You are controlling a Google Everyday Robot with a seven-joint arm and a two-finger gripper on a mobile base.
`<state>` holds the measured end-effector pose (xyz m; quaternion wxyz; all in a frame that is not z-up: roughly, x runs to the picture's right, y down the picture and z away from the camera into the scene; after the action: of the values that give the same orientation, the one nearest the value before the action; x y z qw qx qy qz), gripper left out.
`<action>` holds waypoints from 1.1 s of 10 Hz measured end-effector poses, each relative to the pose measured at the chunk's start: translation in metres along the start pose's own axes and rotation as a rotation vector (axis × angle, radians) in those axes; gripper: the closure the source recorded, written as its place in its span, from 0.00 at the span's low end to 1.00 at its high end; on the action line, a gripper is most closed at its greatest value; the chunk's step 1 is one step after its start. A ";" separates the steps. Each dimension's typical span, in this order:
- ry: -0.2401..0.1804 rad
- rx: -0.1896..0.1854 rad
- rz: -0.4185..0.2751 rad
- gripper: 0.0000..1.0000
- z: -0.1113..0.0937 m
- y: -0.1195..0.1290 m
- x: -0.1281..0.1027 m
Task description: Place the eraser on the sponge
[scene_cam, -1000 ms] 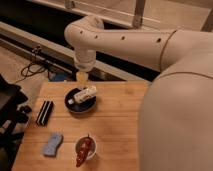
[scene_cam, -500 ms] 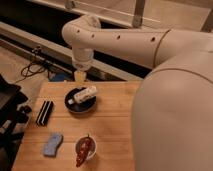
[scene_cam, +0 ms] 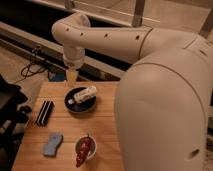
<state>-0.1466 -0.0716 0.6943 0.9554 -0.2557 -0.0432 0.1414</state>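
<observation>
One eraser [scene_cam: 44,112] | well left of gripper [scene_cam: 72,76] (gripper behind dish [scene_cam: 82,107])

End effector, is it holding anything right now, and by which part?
Nothing visible. The end effector hangs by the wooden table's far edge, behind the round black dish; the black striped rectangular eraser lies on the table, apart from it.

— What sort of place is this?
— It looks like a lab or test space, not a home. Beyond the light wooden plank table [scene_cam: 65,127], black cables [scene_cam: 31,67] trail over a bare floor, and a grey metal railing [scene_cam: 136,11] runs farther back. The robot's gripper [scene_cam: 71,76] hangs over the table's far edge.
</observation>
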 end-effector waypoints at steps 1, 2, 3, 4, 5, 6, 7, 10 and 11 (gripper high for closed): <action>-0.007 -0.003 0.008 0.21 0.003 0.002 -0.010; -0.008 -0.003 0.013 0.21 0.006 0.004 -0.016; -0.021 0.024 0.018 0.21 0.002 0.001 -0.018; -0.046 0.061 0.029 0.21 -0.004 -0.002 -0.020; -0.090 0.100 0.047 0.21 -0.010 -0.002 -0.030; -0.131 0.119 0.065 0.21 -0.010 0.001 -0.042; -0.185 0.137 0.095 0.21 -0.005 0.007 -0.058; -0.256 0.105 0.134 0.21 0.023 0.019 -0.070; -0.270 0.087 0.142 0.21 0.029 0.021 -0.072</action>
<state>-0.2248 -0.0610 0.7078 0.9387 -0.1951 -0.1470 0.2434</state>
